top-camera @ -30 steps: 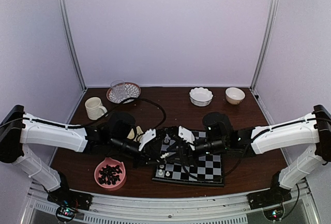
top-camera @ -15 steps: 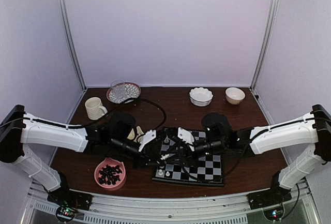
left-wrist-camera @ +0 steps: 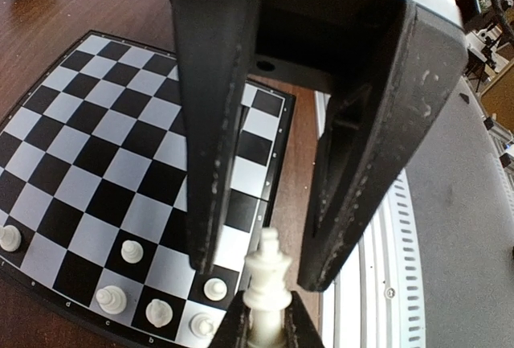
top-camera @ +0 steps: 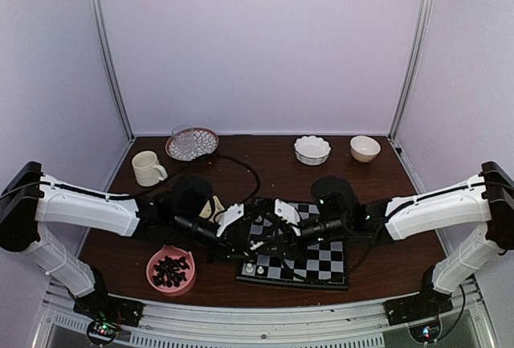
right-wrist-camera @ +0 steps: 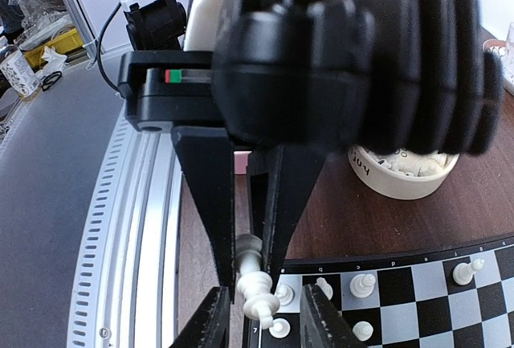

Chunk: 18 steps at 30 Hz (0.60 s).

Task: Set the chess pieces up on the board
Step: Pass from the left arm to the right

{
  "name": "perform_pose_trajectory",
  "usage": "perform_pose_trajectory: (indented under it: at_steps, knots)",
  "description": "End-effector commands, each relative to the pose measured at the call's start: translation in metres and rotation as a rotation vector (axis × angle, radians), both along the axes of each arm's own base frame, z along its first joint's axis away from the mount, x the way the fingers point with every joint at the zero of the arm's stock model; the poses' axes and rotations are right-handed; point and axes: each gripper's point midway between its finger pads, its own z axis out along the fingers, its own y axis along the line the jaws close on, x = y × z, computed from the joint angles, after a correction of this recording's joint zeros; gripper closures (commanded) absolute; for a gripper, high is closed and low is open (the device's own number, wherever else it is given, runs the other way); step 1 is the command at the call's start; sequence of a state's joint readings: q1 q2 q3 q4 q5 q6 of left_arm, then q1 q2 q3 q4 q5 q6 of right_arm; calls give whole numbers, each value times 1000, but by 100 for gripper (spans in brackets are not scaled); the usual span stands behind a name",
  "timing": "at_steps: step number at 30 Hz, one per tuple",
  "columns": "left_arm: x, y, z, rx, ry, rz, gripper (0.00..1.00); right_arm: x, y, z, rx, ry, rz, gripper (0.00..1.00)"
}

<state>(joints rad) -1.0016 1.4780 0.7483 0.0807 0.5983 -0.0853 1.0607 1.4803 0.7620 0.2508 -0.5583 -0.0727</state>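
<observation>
My left pincer (left-wrist-camera: 261,274): pinching a chessman (left-wrist-camera: 269,272) | my right pincer (right-wrist-camera: 265,316): spread round the top of that chessman over a corner of the board (left-wrist-camera: 104,147) | done: some six white men (left-wrist-camera: 131,249) stand, lower left of left-wrist view | to do: most men; blacks (top-camera: 171,270) lie in pink bowl (top-camera: 151,264).

The left arm (top-camera: 80,207) and right arm (top-camera: 438,203) wear white shells over black joints, with black cables (top-camera: 241,167) looping off the wrists. The left gripper (left-wrist-camera: 261,274) has long matte-black fingers (left-wrist-camera: 210,123), scuffed pale at the edges. Toward 10 o'clock in the right wrist view, its housing bears a small red-and-green mark (right-wrist-camera: 178,76).
</observation>
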Motion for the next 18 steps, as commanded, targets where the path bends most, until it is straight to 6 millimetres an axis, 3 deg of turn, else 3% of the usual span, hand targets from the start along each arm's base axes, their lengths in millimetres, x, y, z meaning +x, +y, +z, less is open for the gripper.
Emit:
perform_pose_trajectory:
  at_steps: [1, 9, 18]
  knots:
    - [2, -10, 16, -50, -15, -17, 94, -3, 9, 10, 31, 6, 21, 70]
    - [4, -9, 15, -41, -27, -5, 93, -1, 8, 13, 41, 4, 12, 87]
    - [11, 0, 26, -68, -99, 59, 56, 14, 3, 14, 23, -33, -83, 94]
